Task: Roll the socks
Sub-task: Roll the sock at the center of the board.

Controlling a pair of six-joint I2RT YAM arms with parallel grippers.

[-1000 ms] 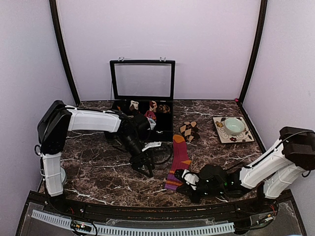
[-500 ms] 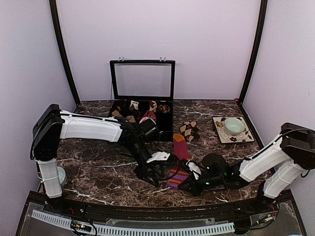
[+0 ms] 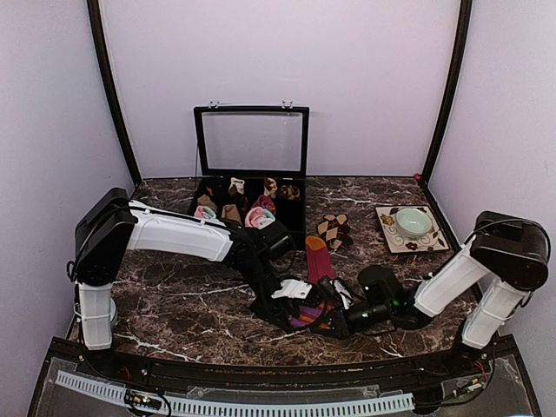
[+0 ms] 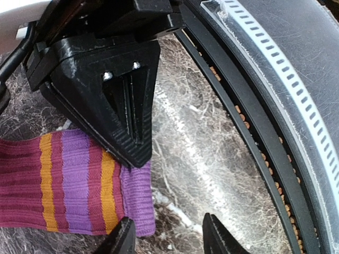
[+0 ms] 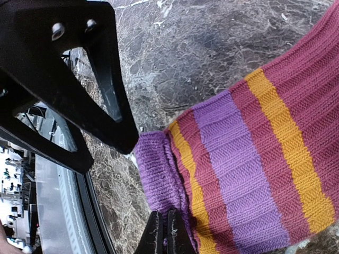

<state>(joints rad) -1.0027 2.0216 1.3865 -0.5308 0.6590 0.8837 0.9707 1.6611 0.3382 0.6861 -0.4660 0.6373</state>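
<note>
The long magenta sock (image 3: 317,265) lies flat on the marble with its orange toe far and its purple cuff (image 4: 135,196) near. My left gripper (image 4: 169,238) is open at the cuff's end, one fingertip by the cuff's corner, the other over bare marble. My right gripper (image 5: 164,235) is shut, its tips resting on the cuff's edge (image 5: 159,174); whether fabric is pinched does not show. Its fingers (image 4: 122,95) cover the sock in the left wrist view. The brown-and-beige diamond socks (image 3: 334,231) lie beyond, untouched.
An open black box (image 3: 295,228) with small sock rolls stands at the back, lid upright. A patterned plate (image 3: 387,233) with a pale green bowl (image 3: 413,222) sits at the right. The table's black front rail (image 4: 254,132) runs close in front of the cuff.
My left arm has swung right to the sock's cuff, and its jaws have narrowed. The right gripper has shifted slightly right along the cuff end and stayed shut.
</note>
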